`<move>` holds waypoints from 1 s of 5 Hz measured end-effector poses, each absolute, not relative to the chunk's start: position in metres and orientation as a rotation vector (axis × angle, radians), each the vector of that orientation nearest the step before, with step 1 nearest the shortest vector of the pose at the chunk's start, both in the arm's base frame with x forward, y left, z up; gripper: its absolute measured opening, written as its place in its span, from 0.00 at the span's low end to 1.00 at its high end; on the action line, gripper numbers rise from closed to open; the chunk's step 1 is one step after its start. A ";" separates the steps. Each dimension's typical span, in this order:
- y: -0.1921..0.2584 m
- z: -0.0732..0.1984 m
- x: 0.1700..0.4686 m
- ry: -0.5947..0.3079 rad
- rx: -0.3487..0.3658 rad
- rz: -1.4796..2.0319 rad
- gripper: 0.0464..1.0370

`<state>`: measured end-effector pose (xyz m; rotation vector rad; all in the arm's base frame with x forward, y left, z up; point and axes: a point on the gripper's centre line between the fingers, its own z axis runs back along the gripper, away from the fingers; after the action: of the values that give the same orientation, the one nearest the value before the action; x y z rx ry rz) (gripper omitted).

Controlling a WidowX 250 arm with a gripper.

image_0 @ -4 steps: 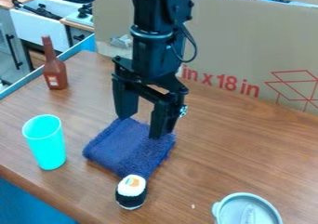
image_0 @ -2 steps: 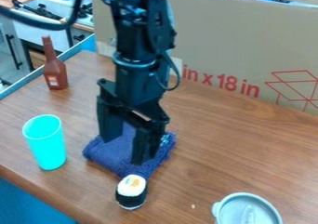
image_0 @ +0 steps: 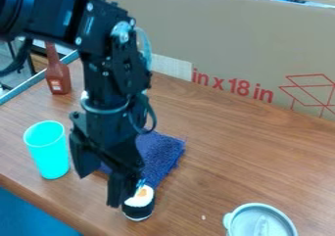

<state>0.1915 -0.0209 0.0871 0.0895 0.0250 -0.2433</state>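
- Cup (image_0: pixel 47 149), turquoise and tall, stands upright on the brown wooden table (image_0: pixel 229 152), to the left of the blue cloth and apart from it.
- Brown bottle (image_0: pixel 58 77) stands upright, behind and to the left of the cloth; its very top is covered by my arm.
- My black gripper (image_0: pixel 99 188) hangs at the left front side of the cloth and hides part of it. I see its two fingers apart, with the table showing between them, and they hold nothing.
- Toy sushi piece (image_0: pixel 138 209), black with white top, is at the front corner of the cloth, just beside the right-hand finger. I cannot tell if they touch.
- Blue cloth (image_0: pixel 160 154), my landmark, lies on the table, partly behind the gripper.
- Large cardboard (image_0: pixel 235 44) with red print stands behind the cloth.
- Round grey container (image_0: pixel 262 223) is to the front right of the cloth, cut by my view's lower edge.
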 end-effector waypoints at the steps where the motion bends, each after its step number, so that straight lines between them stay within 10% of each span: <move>1: -0.024 0.073 0.198 0.033 0.079 -0.238 0.96; 5: -0.035 0.037 0.219 0.060 -0.005 -0.227 0.96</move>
<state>0.2186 -0.0346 0.0373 -0.0050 0.0602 -0.2272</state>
